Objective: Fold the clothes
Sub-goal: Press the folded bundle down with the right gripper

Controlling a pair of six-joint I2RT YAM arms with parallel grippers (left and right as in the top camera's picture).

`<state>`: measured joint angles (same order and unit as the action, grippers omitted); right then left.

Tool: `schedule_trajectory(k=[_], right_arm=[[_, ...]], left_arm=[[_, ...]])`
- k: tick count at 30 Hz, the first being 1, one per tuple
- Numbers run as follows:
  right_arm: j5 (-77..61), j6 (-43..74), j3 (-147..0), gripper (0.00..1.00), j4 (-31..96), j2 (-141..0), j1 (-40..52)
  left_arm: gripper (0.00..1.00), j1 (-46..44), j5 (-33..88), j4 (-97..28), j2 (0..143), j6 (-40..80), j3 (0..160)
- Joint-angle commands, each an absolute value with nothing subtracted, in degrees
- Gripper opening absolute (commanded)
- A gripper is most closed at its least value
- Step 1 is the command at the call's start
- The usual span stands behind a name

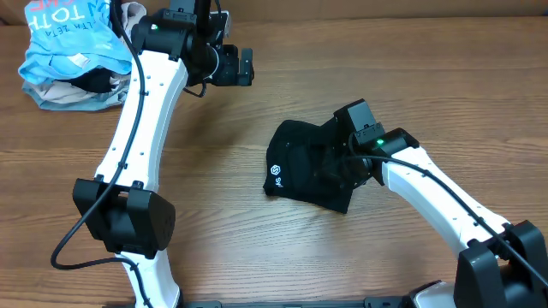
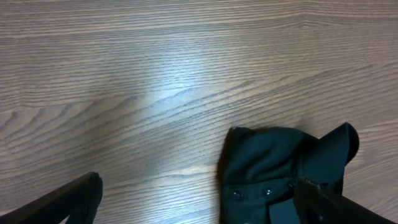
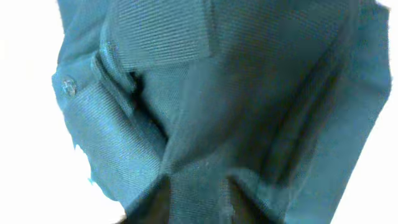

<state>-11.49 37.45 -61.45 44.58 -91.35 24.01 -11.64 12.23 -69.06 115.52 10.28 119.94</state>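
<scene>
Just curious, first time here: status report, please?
Left end effector open, hovering clear. Right end effector partly open over black shirt, bunched on table. Nothing in the way.

The table [image 1: 257, 239] is medium-brown wood with a streaked grain, smooth, catching a soft sheen under the light. The black shirt [image 1: 304, 167] is soft matt cloth. Close up, its weave shows fine ribs, with a small smooth button [image 3: 67, 86] and a flat white printed logo [image 1: 276, 170]. The left arm [image 1: 141, 111] and right arm [image 1: 428, 192] have smooth, slightly glossy white plastic shells and matt black joints. The light-blue garment [image 1: 68, 38] is thin, crumpled cloth.
</scene>
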Motion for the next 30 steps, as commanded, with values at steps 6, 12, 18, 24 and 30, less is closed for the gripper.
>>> schedule_trajectory(k=[6, 12, 18, 24, 30], right_arm=[[-12.5, 34.4, -62.8, 0.53, 43.8, -90.9, 26.9], [-8.9, 34.5, -62.8, 0.53, 45.2, -91.2, 31.2], [-3.2, 36.1, -62.8, 0.26, 51.5, -91.7, 32.2], [-0.8, 36.2, -67.2, 0.04, 58.1, -91.6, 30.1], [0.6, 36.3, -75.9, 0.04, 71.3, -91.6, 28.3]], left_arm=[[1.00, -12.0, 11.1, -69.0, 115.1, 7.8, 120.9], [1.00, -12.0, 8.4, -69.1, 115.1, 7.7, 120.9], [1.00, -12.0, 8.4, -69.2, 115.1, 7.7, 120.9], [1.00, -12.0, 8.3, -69.2, 115.1, 7.7, 120.9], [1.00, -11.9, 8.0, -69.2, 115.1, 7.7, 120.9]])
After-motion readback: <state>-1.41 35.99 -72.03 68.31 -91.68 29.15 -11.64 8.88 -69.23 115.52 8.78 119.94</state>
